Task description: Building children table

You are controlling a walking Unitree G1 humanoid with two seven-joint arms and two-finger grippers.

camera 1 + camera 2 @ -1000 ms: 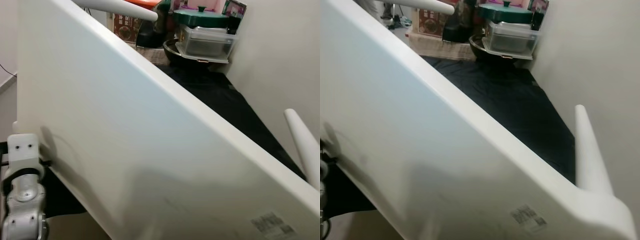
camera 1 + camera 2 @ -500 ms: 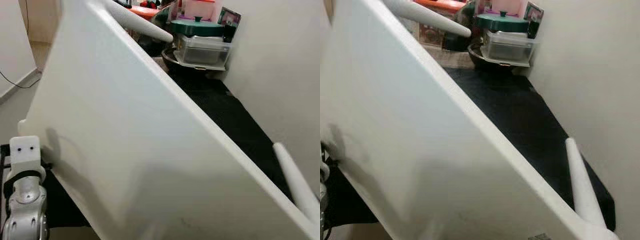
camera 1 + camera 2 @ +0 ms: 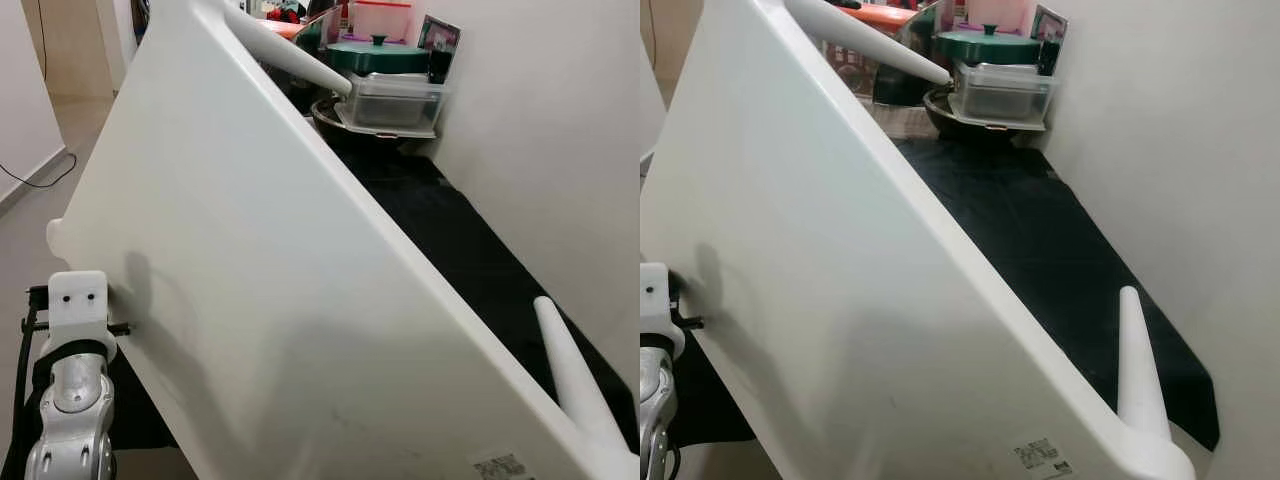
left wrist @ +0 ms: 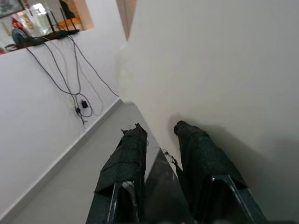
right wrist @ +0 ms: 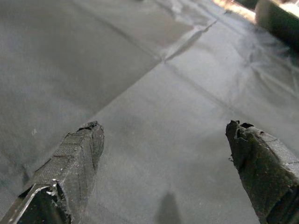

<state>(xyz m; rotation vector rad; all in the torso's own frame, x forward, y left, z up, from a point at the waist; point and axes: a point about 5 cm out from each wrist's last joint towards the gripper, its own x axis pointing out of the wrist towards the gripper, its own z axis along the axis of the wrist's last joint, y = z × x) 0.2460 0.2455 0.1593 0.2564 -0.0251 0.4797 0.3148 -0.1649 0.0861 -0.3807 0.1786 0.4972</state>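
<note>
White tabletop [image 3: 300,300], tilted steeply on edge, rises directly ahead of my left gripper [image 4: 159,135]. Its two fingers stand slightly parted, in front of the panel's lower edge. Two white legs [image 3: 1137,360] jut from the far side. My right gripper [image 5: 163,140] gapes wide, holding nothing, above black cloth [image 5: 163,93].

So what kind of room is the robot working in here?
Most likely a room in someone's home. A white children's tabletop with tapered legs is tipped up over a black mat, household clutter, a lidded plastic container among it, is piled in the corner, and cables trail down a white wall.
</note>
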